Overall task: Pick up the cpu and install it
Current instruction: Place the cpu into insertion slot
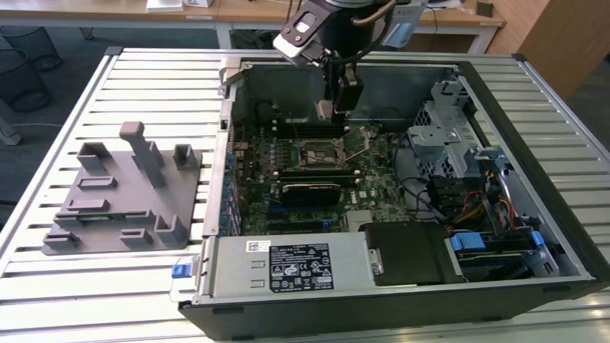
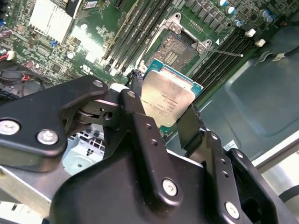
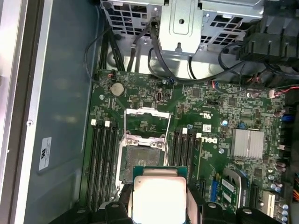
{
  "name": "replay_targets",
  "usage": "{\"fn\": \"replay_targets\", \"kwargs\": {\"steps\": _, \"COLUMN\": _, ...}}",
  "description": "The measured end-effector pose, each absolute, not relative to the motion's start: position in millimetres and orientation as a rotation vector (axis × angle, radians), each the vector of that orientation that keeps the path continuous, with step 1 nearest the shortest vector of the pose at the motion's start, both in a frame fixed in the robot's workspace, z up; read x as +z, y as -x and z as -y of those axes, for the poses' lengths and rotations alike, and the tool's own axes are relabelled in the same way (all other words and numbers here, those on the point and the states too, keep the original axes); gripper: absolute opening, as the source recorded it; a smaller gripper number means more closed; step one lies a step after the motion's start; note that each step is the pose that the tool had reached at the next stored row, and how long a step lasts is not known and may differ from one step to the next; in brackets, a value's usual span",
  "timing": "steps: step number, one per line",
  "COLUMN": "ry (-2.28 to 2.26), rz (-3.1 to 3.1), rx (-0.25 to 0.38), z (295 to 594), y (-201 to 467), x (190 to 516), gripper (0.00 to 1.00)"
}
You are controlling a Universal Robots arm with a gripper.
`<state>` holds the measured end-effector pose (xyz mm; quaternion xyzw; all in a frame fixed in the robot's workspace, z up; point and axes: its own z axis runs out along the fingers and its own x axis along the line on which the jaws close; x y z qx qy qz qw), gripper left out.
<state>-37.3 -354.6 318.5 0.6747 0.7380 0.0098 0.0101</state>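
Looks like a robotics test lab set up inside an office room. Has a slatted aluminium counter (image 1: 143, 78) carrying an opened desktop computer case (image 1: 401, 89) and a grey moulded fixture tray (image 1: 105, 214). Shows a robot arm's tool (image 2: 164, 100) clamping a cpu (image 3: 159, 198) above the bare motherboard (image 1: 376, 161). Includes pale wooden desks (image 1: 257, 11) and wire-mesh waste bins (image 1: 21, 78) behind.

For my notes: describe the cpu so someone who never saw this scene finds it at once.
Look inside the open computer case on the slatted table, above the green motherboard. There the gripper is shut on the cpu, close to the open socket. It is the one flat square with a pale silvery top; the socket is dark and metal-framed.
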Motion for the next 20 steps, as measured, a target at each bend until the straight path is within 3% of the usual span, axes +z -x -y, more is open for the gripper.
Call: {"fn": "replay_targets", "kwargs": {"steps": 20, "ry": -2.106, "rz": -2.303, "rx": 0.030, "z": 342.7, "y": 37.0, "x": 289.5, "gripper": 0.54}}
